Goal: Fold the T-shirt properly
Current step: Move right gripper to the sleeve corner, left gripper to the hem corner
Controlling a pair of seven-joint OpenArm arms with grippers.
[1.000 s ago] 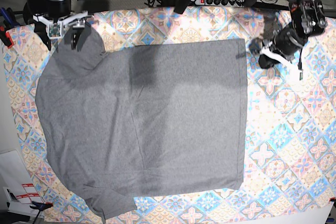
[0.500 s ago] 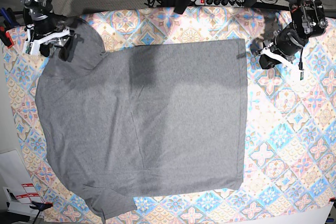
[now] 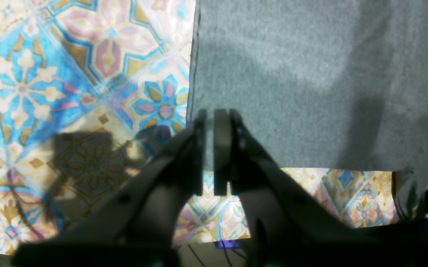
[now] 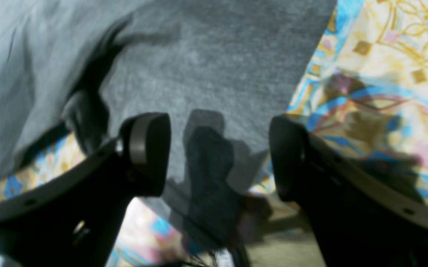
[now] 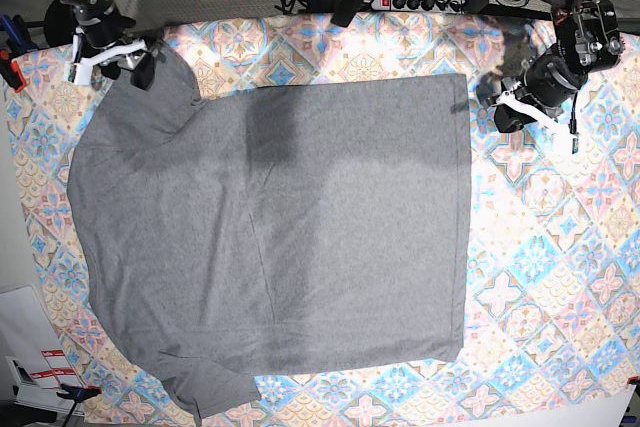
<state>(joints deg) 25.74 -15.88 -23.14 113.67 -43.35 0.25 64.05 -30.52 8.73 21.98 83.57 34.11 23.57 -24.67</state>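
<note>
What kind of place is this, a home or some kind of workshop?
Probably a robotics lab or test bench. A grey T-shirt lies spread on a tile-patterned tablecloth, two robot arms stand at the far corners, and a power strip with tangled cables runs behind.

T-shirt (image 5: 270, 237): plain heather-grey, short-sleeved, no print visible. Lies spread flat on tabletop, turned sideways: straight hem runs near-to-far along its right edge, shoulders and sleeves at left. One sleeve reaches toward far-left corner, other toward near-left, its cuff slightly turned. Fabric mostly smooth, w/ a faint crease running near-to-far left of centre. Covers left and middle of tabletop; unfolded.
</note>
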